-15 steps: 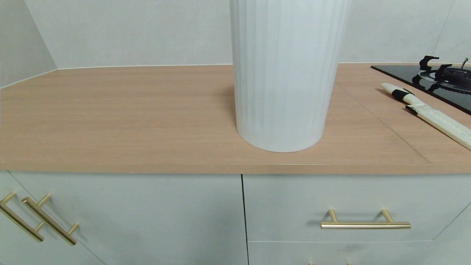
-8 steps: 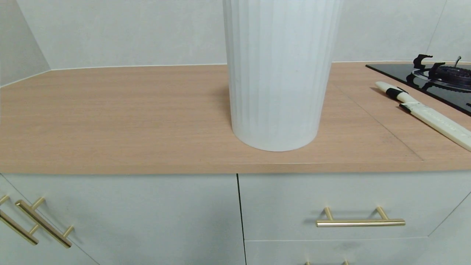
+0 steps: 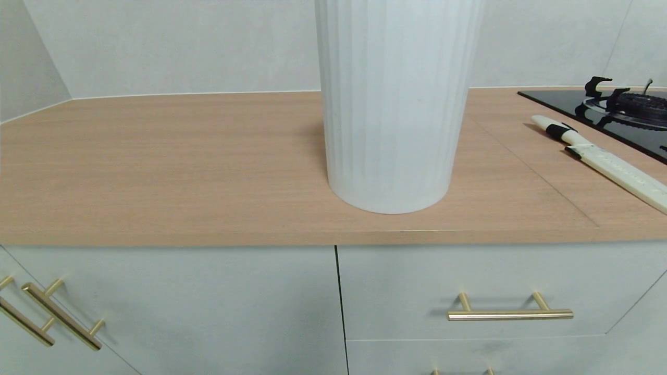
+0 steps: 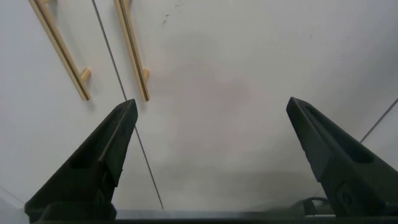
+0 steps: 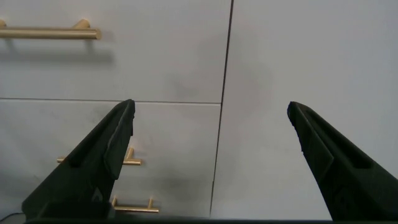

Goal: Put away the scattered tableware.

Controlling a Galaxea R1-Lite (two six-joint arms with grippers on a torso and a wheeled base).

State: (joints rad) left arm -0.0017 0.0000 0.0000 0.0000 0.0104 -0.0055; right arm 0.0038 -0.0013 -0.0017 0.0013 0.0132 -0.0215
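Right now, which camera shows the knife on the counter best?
The head view: the knife lies flat on the countertop, right of the white ribbed container, near the hob, its blade end cut off at the picture's edge. Both wrist views face the cabinet fronts instead.

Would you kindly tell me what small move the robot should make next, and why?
Probably lift the right hand toward the knife: it lies loose on the counter, right of the white ribbed container, while that hand and the left hand are open, empty, facing the cabinet fronts.

Wooden countertop, pale wall, grey cabinets, brass handles, black hob.
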